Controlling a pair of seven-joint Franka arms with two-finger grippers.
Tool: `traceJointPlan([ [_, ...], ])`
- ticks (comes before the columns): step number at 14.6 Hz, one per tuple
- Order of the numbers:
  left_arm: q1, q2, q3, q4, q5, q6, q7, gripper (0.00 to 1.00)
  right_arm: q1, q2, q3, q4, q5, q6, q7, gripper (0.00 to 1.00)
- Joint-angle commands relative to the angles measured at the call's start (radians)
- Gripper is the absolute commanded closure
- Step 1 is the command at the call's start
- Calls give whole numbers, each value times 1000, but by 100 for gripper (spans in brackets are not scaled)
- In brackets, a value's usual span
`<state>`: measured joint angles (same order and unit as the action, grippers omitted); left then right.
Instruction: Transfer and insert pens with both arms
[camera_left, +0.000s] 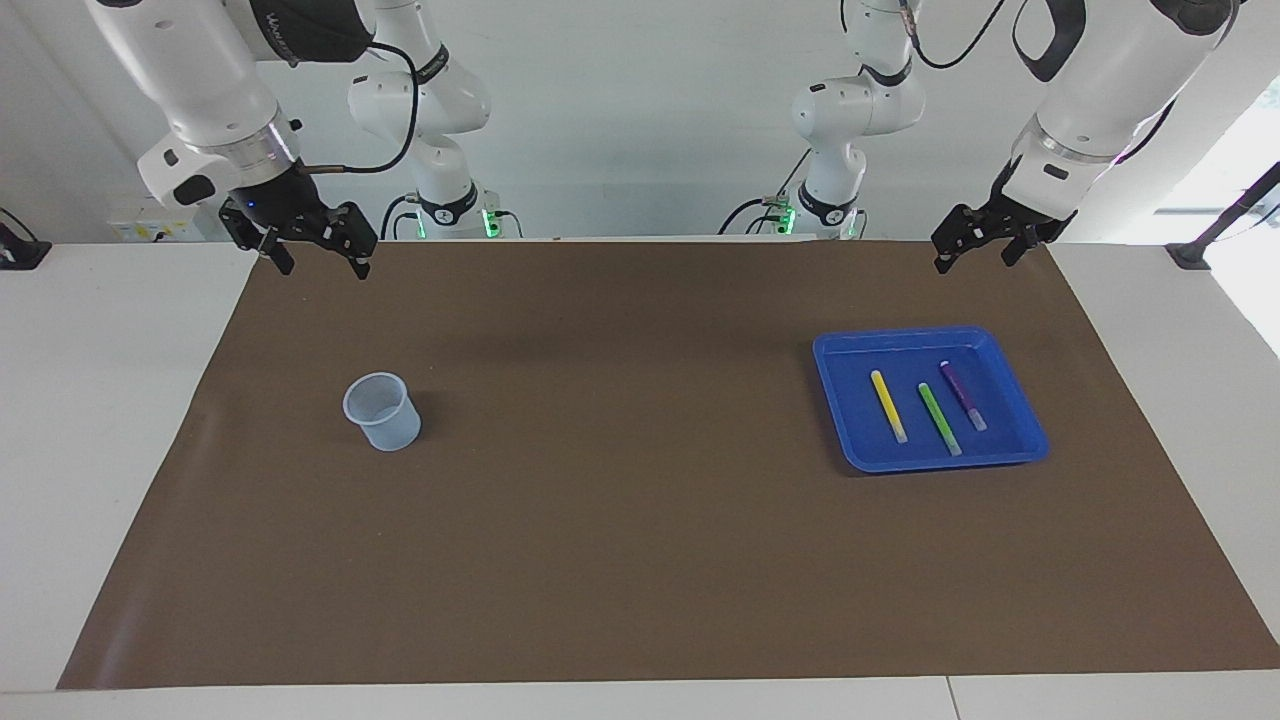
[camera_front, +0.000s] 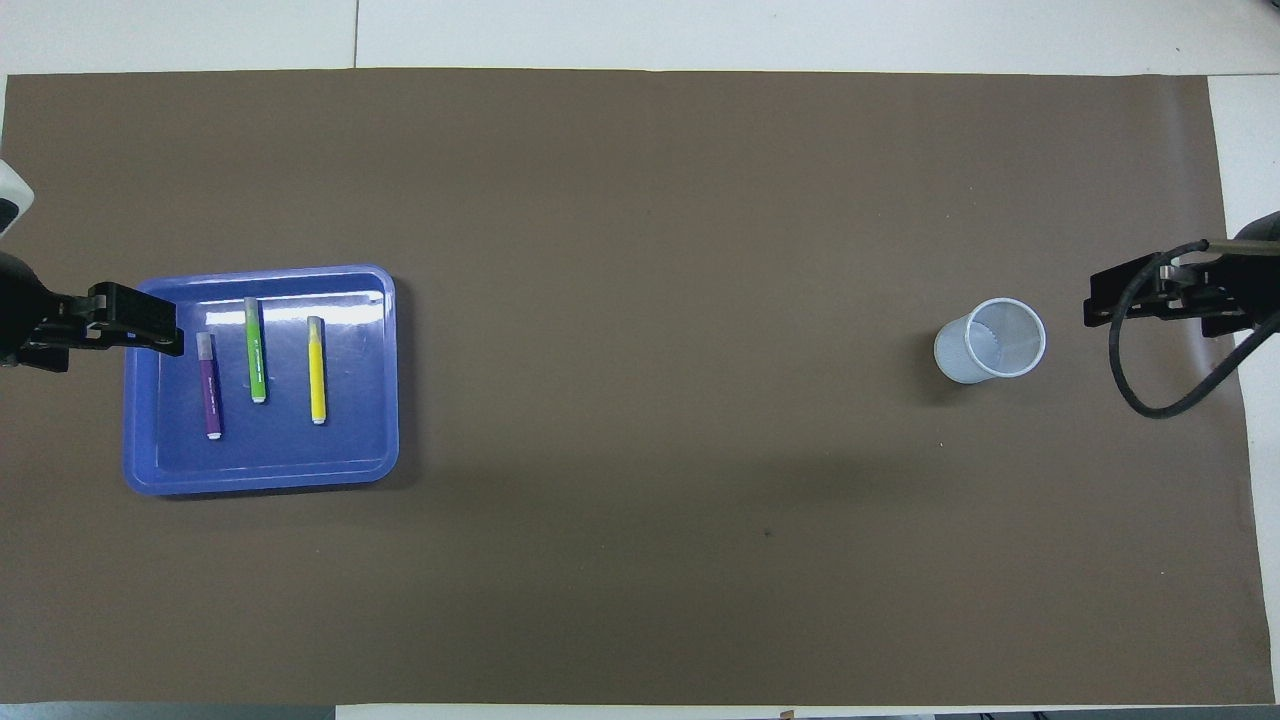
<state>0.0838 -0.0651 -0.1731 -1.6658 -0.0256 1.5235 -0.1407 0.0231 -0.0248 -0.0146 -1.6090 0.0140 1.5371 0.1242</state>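
I'm looking at the three pens lying loose in the blue tray (camera_left: 1020, 395), right of centre in the facing view: yellow pen (camera_left: 888, 406), green pen (camera_left: 939, 419), purple pen (camera_left: 963, 396), side by side, roughly parallel, not touching each other, pale ends pointing toward the bottom of that frame. In the overhead view the same tray (camera_front: 380, 380) is sitting at mid-left. The clear cup (camera_left: 381, 411) is standing upright and empty at left of centre in the facing view, well apart from the tray, on the brown mat (camera_left: 620, 560). The left gripper (camera_left: 985, 243) is hanging at upper right of the facing view, over the mat's edge above the tray, fingers parted, holding nothing. The right gripper (camera_left: 318, 256) is hanging at upper left, over the mat's corner above the cup, fingers spread wide, also holding nothing. Two smaller arms with green lights are sitting idle at top centre. My read: nothing is picked yet, so I'm at the very first step. Next move, I reckon, is bringing the left gripper down over one pen, aligning the fingers across its barrel; the purple one is sitting nearest that gripper. Then a handover to the right gripper for the cup drop.
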Motion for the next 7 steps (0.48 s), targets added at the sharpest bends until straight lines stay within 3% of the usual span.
traceJointPlan([
  [1,-4,1,7,-3,-10,7,-4,0,-9,-7,1,-11,17,3,-20,0],
  [7,1,-1,6,-8,-11,15,-2,0,-9,-7,-1,-11,17,3,-20,0],
])
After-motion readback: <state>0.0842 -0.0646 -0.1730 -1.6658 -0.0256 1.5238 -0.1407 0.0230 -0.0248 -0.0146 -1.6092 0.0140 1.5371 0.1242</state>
